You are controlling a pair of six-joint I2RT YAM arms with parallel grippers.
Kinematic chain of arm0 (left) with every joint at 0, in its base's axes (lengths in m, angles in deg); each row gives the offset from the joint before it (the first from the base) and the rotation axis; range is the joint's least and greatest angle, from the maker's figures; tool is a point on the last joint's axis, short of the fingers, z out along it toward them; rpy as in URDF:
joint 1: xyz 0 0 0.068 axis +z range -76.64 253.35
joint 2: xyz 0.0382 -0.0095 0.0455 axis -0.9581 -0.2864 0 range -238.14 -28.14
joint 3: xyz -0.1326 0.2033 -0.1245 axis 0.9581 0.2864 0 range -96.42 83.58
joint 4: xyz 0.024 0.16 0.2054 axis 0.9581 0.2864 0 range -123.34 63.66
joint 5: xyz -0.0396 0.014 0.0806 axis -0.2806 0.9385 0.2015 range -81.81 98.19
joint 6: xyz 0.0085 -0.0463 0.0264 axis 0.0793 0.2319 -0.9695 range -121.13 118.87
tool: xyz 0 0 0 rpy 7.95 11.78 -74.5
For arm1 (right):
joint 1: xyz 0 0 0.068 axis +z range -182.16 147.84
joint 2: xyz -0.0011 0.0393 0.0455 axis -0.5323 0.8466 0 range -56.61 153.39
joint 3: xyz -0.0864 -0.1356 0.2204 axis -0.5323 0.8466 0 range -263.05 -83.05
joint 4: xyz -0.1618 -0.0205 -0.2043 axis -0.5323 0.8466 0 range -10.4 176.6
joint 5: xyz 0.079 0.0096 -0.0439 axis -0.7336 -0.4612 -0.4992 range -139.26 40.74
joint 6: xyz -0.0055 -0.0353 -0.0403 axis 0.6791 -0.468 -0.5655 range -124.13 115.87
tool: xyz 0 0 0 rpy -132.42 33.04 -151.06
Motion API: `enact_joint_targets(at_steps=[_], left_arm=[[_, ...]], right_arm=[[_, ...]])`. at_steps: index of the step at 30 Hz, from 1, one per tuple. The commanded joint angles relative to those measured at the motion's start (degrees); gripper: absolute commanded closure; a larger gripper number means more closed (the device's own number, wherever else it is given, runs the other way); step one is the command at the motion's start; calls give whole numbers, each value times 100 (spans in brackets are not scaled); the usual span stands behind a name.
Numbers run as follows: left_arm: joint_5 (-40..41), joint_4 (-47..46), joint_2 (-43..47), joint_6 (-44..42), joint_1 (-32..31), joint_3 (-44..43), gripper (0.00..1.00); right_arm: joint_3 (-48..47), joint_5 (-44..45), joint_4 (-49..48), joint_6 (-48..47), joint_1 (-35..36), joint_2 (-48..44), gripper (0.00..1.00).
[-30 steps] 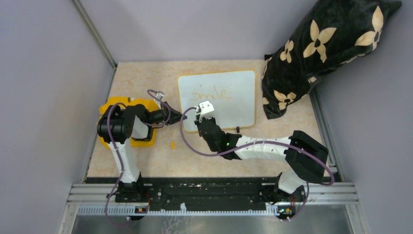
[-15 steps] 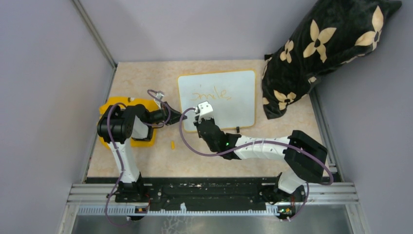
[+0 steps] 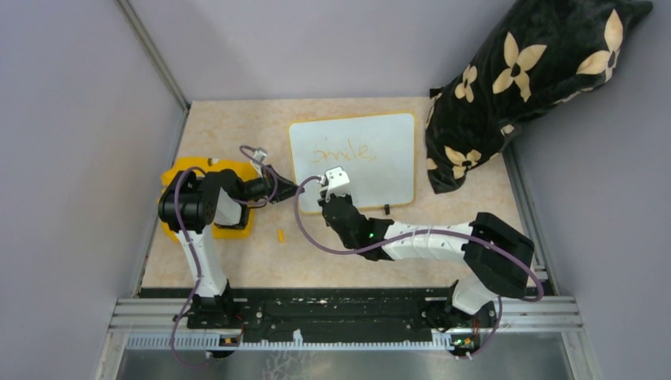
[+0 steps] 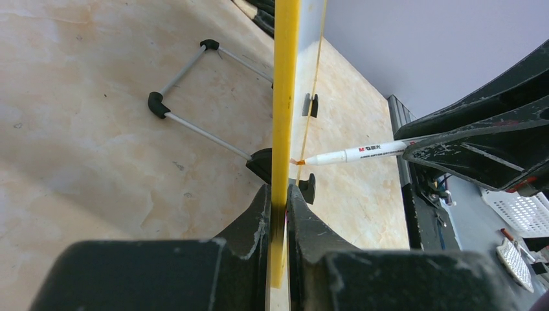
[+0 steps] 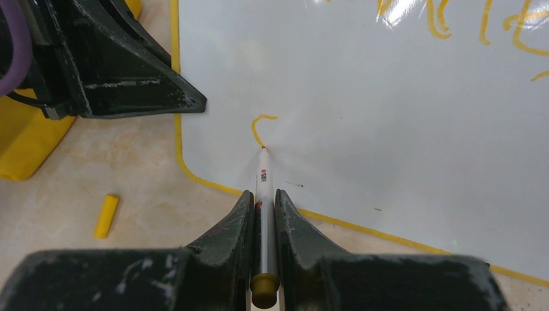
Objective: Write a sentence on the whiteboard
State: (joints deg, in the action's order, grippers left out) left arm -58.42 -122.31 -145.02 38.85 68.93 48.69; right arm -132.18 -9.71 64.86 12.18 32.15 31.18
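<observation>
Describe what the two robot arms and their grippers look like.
The left arm and right arm both mix white links with bulky black joints, each trailed by a purple cable. A small green light glows on the right arm. The left gripper and right gripper have black, scuffed, wedge-shaped fingers.

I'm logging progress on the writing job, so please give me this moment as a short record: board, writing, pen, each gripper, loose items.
whiteboard: white, yellow rim, left edge clamped
left gripper: shut on whiteboard rim
right gripper: shut on marker
marker: tip touching the board near its near-left corner
sentence: only "smile" on the top line
orange hook: small stroke begun below, at the marker tip
yellow cap: loose on the table beside the board
pillow: black, flowered, at far right
</observation>
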Motion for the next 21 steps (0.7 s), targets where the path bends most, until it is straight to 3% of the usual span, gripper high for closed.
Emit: enact_joint_targets(at_steps=[1, 21], left_arm=[[236, -472, -53, -133, -14, -74, 100], [236, -477, -54, -129, -13, -72, 100]], right_arm=[[150, 288, 180, 109, -89, -246, 100], [97, -462, -239, 91, -81, -143, 100]])
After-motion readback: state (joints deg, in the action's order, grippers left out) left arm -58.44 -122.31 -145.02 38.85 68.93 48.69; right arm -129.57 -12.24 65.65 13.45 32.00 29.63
